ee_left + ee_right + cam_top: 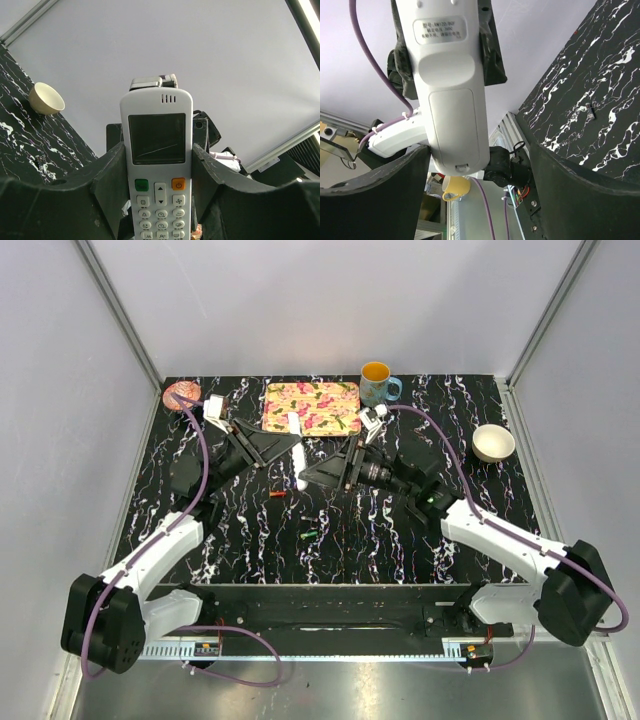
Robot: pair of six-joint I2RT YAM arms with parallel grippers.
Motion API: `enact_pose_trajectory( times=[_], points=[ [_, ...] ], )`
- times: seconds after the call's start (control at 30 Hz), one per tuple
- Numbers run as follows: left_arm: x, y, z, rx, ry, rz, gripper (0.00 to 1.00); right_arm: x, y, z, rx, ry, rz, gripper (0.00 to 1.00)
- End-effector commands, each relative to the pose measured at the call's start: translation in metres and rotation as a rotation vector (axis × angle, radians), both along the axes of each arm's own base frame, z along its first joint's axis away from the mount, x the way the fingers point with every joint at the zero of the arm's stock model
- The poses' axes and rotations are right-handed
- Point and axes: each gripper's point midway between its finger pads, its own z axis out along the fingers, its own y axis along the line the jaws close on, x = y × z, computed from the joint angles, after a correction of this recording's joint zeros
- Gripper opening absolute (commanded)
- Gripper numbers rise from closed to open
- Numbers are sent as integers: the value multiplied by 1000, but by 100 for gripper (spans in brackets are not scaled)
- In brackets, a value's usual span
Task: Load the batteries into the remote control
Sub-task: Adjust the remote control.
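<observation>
Both | left end effector (157,170) clamps remote control (156,145) | right end effector (477,167) spread

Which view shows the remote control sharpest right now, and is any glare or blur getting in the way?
Left wrist view: remote control sharp and evenly lit, with a thin bright streak across its screen. Right wrist view: its back is clear, the near fingers dark and soft. Top view: even light, but the batteries are specks on the busy marbled table.
</observation>
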Motion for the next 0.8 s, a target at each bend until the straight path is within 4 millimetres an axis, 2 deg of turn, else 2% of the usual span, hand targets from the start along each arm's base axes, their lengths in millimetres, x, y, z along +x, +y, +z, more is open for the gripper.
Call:
enact_pose_trajectory(
  times=[0.0,0.1,0.2,0.27,0.57,0.67,0.7,0.77],
  points=[
    [-9,-3,13,1,-72,-18,0,-4,4,43,99,-96,45,87],
    [-6,-3,10,13,-63,-8,0,-5,4,48,108,-105,53,87],
    [-5,-3,11,10,-66,-2,0,-3,7,43,90,-99,57,83],
    [-4,-3,12,6,-64,1,0,-2,9,39,83,-86,67,77],
    [1,-4,14,-2,-67,11,0,-11,14,31,72,-56,134,68],
    [1,-4,16,-5,-70,6,0,-10,14,28,70,-52,131,61],
    [1,-4,16,-5,-68,5,0,-11,14,27,69,-50,135,53],
    [1,-5,14,-3,-64,2,0,-12,15,29,79,-48,148,46]
  ],
)
